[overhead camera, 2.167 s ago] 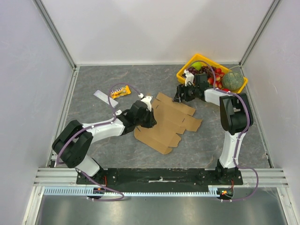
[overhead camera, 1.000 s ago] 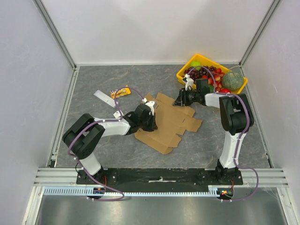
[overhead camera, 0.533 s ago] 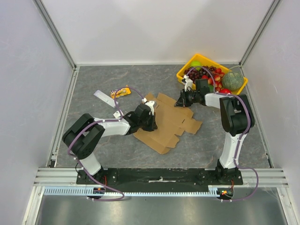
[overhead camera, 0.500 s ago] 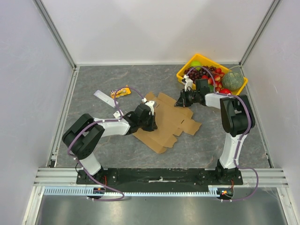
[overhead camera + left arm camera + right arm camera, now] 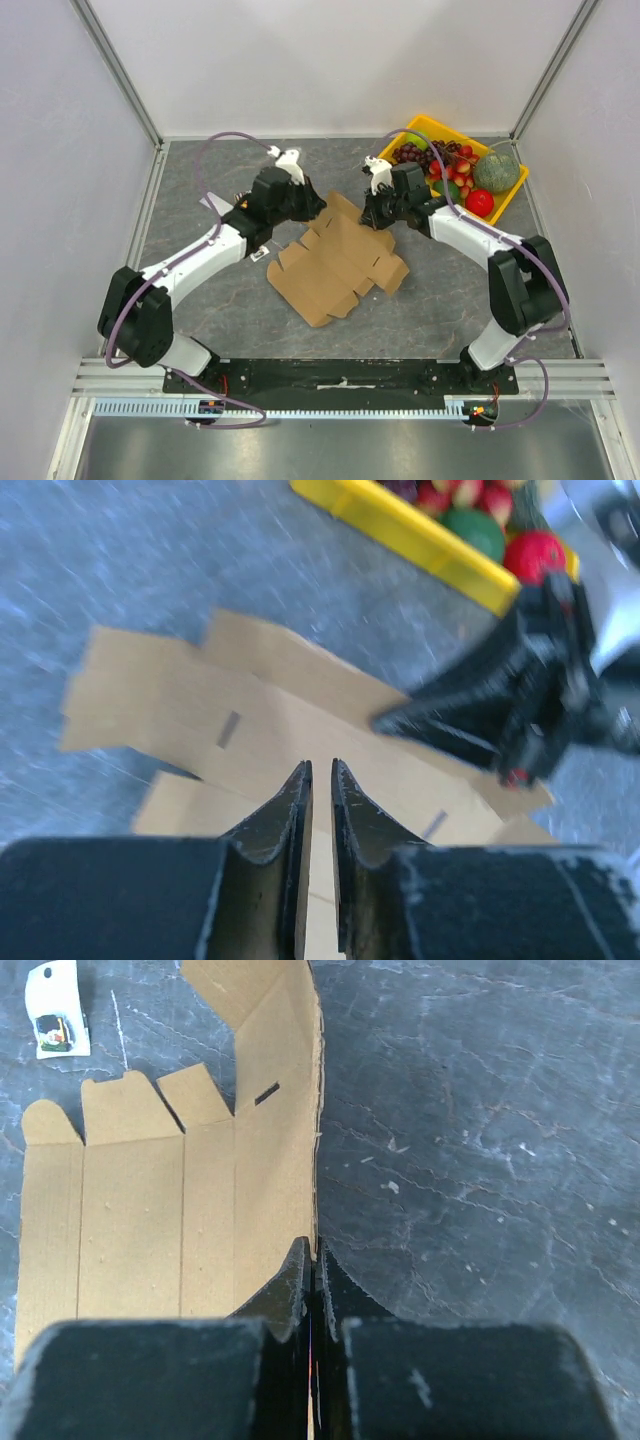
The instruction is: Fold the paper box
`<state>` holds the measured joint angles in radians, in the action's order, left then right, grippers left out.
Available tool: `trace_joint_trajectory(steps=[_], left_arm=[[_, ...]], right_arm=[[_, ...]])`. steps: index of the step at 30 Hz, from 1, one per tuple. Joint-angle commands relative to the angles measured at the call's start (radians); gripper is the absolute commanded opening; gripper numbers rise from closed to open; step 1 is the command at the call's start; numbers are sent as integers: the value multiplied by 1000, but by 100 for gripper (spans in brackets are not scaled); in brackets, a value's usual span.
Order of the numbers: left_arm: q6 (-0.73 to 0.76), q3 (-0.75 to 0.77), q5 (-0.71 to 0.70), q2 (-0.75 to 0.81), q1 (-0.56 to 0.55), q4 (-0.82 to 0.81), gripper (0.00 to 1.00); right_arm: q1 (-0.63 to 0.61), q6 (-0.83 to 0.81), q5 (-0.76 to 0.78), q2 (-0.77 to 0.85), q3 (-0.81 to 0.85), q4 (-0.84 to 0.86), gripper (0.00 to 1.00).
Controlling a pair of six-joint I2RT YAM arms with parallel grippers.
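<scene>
The paper box [image 5: 335, 265] is a flat brown die-cut sheet with flaps, lying mid-table with its far edge raised. My right gripper [image 5: 372, 218] holds that far edge. In the right wrist view its jaws [image 5: 314, 1245] are shut on the rim of the paper box [image 5: 150, 1210]. My left gripper [image 5: 308, 203] hovers above the sheet's far left corner. In the left wrist view it [image 5: 320, 765] shows a narrow gap with nothing in it, and the paper box [image 5: 280, 710] lies beyond. The right gripper [image 5: 500, 710] faces it across the sheet.
A yellow tray [image 5: 505, 200] of fruit stands at the back right and also shows in the left wrist view [image 5: 400, 530]. A small white tag [image 5: 258, 254] lies by the sheet's left edge. A white strip [image 5: 213, 203] peeks out beside the left arm.
The right gripper has shut on the sheet's far edge and pulled it left. The left gripper has come off the sheet and risen toward the back.
</scene>
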<state>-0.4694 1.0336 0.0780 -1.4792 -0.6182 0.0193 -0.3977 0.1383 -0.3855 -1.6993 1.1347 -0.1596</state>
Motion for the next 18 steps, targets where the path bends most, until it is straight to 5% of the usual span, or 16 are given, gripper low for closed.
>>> trace_joint_trajectory(steps=[1,13,18], left_arm=[[57,63,28,-4,89,25,18],[72,114,71,-36,204,5,15],[72,117,85,-64,230,-10,14]], right_arm=[[-7,-23,131,118,-62,-21,0],[-33,-55,212,306,-248,134,0],[-65,-85,302,303,-210,36,0]])
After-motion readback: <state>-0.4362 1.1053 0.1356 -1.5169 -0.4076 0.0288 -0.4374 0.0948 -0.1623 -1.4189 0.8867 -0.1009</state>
